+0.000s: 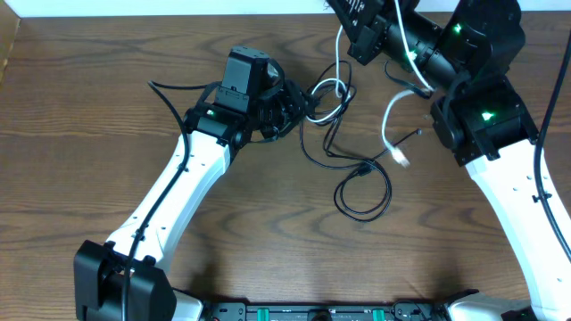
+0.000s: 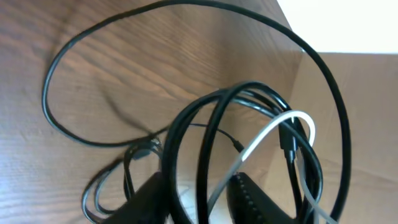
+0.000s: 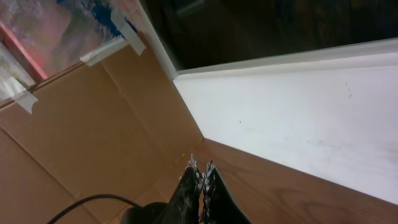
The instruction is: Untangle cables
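Bench (image 1: 89, 107) of dark wood: left pincer (image 1: 299, 100) straddles loops of black cables (image 1: 361, 168) and white cable (image 1: 385, 125) tangled at its middle. Whether it grips them I cannot tell. Right pincer (image 3: 201, 174) is clenched near the back edge.

This looks like a robotics lab bench. Two white-and-black robot arms (image 1: 178, 192) rise from the near edge of a dark brown wood-grain table (image 1: 80, 134), where a black rail with green connectors (image 1: 312, 312) runs. At the table's far corner stand plain brown cardboard panels (image 3: 93, 143), patched with whitish tape (image 3: 129, 36), beside a white board (image 3: 298, 118).
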{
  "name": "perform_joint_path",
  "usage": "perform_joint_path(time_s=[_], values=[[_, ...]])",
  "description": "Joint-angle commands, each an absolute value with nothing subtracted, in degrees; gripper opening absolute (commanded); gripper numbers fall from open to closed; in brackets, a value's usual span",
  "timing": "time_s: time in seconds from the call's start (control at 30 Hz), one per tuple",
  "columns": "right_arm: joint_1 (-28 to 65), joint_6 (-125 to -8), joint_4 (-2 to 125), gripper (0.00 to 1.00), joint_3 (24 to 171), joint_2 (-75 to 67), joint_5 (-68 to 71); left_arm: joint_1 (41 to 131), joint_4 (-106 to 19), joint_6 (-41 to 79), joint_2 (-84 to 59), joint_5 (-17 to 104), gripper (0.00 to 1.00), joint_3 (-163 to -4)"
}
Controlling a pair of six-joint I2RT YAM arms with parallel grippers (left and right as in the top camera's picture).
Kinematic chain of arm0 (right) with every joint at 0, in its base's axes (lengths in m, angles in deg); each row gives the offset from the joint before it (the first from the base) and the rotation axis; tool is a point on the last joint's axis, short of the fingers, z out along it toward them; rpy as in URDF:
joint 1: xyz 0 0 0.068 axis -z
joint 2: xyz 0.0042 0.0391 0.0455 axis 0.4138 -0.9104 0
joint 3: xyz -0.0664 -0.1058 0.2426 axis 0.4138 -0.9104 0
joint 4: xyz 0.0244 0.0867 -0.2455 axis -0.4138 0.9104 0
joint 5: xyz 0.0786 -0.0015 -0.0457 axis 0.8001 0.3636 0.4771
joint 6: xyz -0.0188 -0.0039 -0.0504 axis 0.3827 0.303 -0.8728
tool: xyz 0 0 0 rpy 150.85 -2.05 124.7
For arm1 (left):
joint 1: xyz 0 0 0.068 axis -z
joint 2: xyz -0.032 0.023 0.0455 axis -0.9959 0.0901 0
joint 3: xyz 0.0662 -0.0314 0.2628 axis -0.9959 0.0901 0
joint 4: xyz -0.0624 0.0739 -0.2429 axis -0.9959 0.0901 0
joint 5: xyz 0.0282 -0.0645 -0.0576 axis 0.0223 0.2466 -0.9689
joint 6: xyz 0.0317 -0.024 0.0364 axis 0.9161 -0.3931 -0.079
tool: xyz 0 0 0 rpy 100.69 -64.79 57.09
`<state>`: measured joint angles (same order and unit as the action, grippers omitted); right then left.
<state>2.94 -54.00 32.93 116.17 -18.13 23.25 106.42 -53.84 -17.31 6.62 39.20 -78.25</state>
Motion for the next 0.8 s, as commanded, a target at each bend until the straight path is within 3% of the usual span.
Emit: perform_joint_path(time_s=[0.0, 0.07, 0.2, 0.43, 0.77], values=[[2.9, -54.8, 32.8, 0.01, 116.4, -17.3, 22.0, 106.6, -53.8, -16.8, 6.9, 36.8, 0.24, -78.9], [3.0, -54.8, 32.7, 0.01, 116.4, -17.3, 21.6, 106.6, -53.8, -16.7, 6.9, 37.1, 0.08, -78.9], [3.2, -54.8, 32.3, 0.01, 116.4, -17.3, 19.7, 106.6, -52.4, -15.2, 6.9, 43.8, 0.08, -78.9], [6.3, -53.9, 28.0, 0.01, 116.8, -16.6, 18.9, 106.5, -42.9, -12.0, 7.8, 71.6, 0.07, -78.9], [14.6, -50.7, 26.1, 0.01, 120.8, -16.3, 18.9, 106.6, -45.9, -9.0, 14.8, 71.4, 0.08, -78.8]])
